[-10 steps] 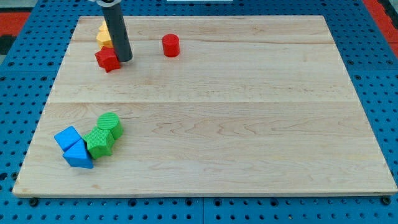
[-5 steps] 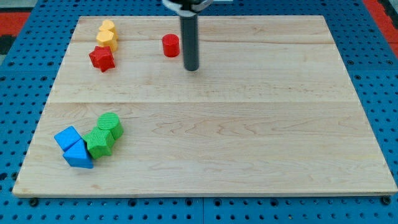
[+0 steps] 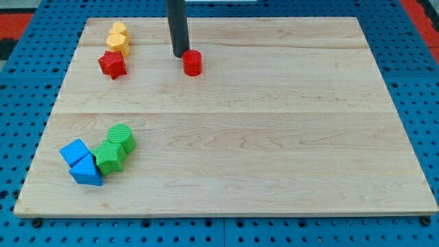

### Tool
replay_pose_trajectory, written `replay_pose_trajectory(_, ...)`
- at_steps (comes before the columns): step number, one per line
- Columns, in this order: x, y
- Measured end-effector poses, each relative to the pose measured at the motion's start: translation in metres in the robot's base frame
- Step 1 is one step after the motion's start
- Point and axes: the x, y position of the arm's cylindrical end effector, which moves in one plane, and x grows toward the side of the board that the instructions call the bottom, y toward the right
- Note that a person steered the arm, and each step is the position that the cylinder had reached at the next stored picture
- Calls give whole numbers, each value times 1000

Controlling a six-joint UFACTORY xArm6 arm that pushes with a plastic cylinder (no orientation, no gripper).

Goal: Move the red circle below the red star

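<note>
The red circle (image 3: 193,62) is a short red cylinder near the board's top, left of centre. My tip (image 3: 180,54) stands just to its upper left, touching or nearly touching it. The red star (image 3: 112,64) lies well to the view's left of the circle, at about the same height. The rod rises out of the view's top.
Two yellow blocks (image 3: 118,38) sit just above the red star. Two green blocks (image 3: 114,148) and two blue blocks (image 3: 81,162) cluster at the lower left. The wooden board (image 3: 274,137) lies on a blue pegboard.
My tip went from beside the red star to the circle's right, then around to its upper left. The red circle has shifted slightly down and right.
</note>
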Motion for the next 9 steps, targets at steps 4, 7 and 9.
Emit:
replay_pose_trajectory(4,33,21)
replay_pose_trajectory(7,66,18)
replay_pose_trajectory(9,98,34)
